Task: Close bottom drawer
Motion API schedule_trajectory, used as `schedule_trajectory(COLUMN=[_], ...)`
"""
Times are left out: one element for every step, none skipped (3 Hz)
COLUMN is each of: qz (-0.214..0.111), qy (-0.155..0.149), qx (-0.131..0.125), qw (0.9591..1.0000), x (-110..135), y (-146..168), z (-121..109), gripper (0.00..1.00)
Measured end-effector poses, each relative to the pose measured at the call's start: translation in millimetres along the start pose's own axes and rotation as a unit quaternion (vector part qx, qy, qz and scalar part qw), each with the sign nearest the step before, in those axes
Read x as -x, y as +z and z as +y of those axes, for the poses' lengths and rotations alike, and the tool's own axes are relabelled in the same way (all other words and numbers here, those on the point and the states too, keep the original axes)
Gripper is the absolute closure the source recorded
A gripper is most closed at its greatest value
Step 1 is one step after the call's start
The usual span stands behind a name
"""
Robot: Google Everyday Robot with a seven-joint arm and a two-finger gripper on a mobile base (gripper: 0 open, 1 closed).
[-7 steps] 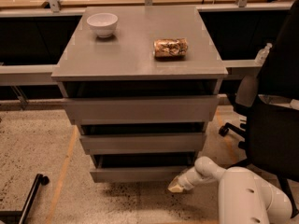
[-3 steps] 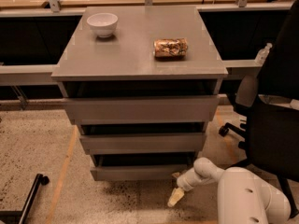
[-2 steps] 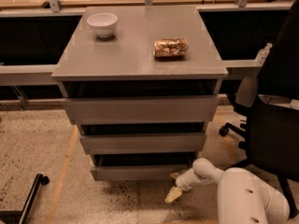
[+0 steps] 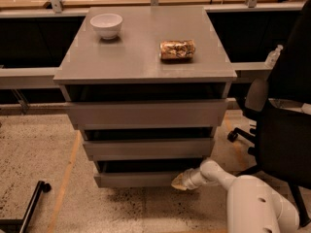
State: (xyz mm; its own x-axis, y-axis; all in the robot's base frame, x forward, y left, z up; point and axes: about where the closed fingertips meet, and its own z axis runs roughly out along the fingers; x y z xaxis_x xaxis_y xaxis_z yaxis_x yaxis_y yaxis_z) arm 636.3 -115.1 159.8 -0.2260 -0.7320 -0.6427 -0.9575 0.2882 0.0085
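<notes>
I saw the gripper (image 4: 181,181) low at the right end of the bottom drawer (image 4: 131,179); open or closed, I couldn't tell. A bowl (image 4: 107,24) and drink can (image 4: 177,49) sat on the grey cabinet top (image 4: 141,57), with a black chair (image 4: 286,130) on the speckled floor (image 4: 34,154).

My pincer (image 4: 181,181) sits by the bottom drawer (image 4: 136,179), at the right end of its front, but I can't tell whether it touches. The drawer's inside is lost in shadow; my arm (image 4: 257,203) runs off the lower edge.
</notes>
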Motion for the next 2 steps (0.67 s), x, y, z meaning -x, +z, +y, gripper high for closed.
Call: schedule_trajectory(qz=[-0.005,-0.009], qy=[-0.012,-0.016], qx=[-0.024,-0.044], qw=[0.9996,0.9989], x=[6,8], y=[-3,-5], z=[-15,-26], gripper=[0.96,1.0])
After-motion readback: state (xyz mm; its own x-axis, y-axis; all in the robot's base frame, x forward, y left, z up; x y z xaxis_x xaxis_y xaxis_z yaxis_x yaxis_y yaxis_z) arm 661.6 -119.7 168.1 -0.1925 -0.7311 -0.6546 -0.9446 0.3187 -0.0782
